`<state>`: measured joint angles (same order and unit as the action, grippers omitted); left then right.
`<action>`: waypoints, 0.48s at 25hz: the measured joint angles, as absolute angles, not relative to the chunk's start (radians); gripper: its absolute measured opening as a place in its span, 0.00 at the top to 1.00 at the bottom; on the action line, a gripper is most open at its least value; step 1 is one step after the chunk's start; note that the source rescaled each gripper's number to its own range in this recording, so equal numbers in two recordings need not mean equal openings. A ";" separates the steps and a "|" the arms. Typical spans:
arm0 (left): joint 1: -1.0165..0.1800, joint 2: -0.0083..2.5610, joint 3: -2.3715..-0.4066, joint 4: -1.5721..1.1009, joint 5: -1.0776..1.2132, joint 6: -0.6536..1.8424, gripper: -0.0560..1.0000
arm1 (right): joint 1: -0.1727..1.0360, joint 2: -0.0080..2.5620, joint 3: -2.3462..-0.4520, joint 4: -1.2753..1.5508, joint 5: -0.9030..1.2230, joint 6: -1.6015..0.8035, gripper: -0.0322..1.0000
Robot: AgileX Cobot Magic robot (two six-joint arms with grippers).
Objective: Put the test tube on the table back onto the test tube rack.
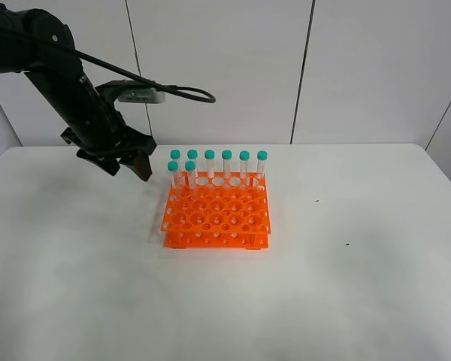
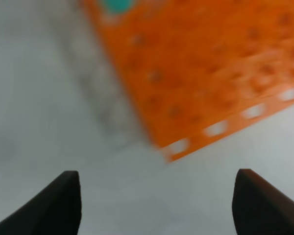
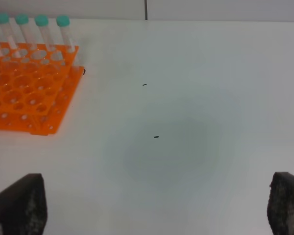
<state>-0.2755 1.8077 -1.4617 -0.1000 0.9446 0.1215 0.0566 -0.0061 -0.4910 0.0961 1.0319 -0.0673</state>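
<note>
- Exterior high view: tubes fill the back of the test tube rack (image 1: 216, 210), eight in all, six in the far row and two in the second row at the left; the front-left one (image 1: 191, 175), nearest the left gripper (image 1: 128, 164), is probably the test tube just placed, though identical tubes make that uncertain. None lies on the table (image 1: 361, 286). The left gripper hangs just left of the rack, jaws spread and empty. White tabletop is open on every side, the edges well away.
- Handling judgement: each tube looks light, stiff, smooth-walled and likely slippery, so the ridged teal cap or the wall just below it is the safest hold. Tubes stand close together, so neighbours could be knocked.
- Left wrist view: blurred; both dark fingertips (image 2: 59, 203) stand wide apart with nothing between. The rack's corner and one teal cap (image 2: 118, 5) show beyond.
- Right wrist view: the right gripper (image 3: 157, 205) is spread wide and empty over bare table with small dark specks (image 3: 156, 136); the rack sits well off to one side.
</note>
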 joint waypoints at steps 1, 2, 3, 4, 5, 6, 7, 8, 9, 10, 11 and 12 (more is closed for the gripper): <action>-0.255 1.822 -1.479 -0.073 0.974 0.103 0.05 | 0.057 -0.006 -0.491 0.096 1.032 -0.067 0.00; -0.229 1.837 -1.487 -0.061 0.997 0.095 0.05 | 0.057 -0.006 -0.491 0.096 1.032 -0.067 0.00; -0.202 1.846 -1.493 -0.054 1.010 0.090 0.05 | 0.057 -0.006 -0.491 0.096 1.032 -0.067 0.00; -0.176 1.851 -1.494 -0.048 1.015 0.085 0.05 | 0.057 -0.006 -0.491 0.096 1.032 -0.067 0.00; -0.153 1.852 -1.494 -0.046 1.021 0.083 0.05 | 0.057 -0.006 -0.491 0.096 1.032 -0.067 0.00; -0.126 1.852 -1.494 -0.043 1.028 0.081 0.05 | 0.057 -0.006 -0.491 0.096 1.032 -0.067 0.00; -0.099 1.852 -1.495 -0.043 1.034 0.081 0.05 | 0.057 -0.006 -0.491 0.096 1.032 -0.067 0.00; -0.078 1.852 -1.498 -0.043 1.046 0.078 0.05 | 0.057 -0.006 -0.491 0.096 1.032 -0.067 0.00; -0.055 1.852 -1.499 -0.043 1.058 0.078 0.05 | 0.057 -0.006 -0.491 0.096 1.032 -0.067 0.00; -0.037 1.852 -1.500 -0.041 1.074 0.077 0.05 | 0.057 -0.006 -0.491 0.096 1.032 -0.067 0.00; -0.023 1.852 -1.501 -0.039 1.089 0.073 0.05 | 0.057 -0.006 -0.491 0.096 1.032 -0.067 0.00; -0.017 1.852 -1.501 -0.038 1.107 0.069 0.05 | 0.057 -0.006 -0.491 0.096 1.032 -0.067 0.00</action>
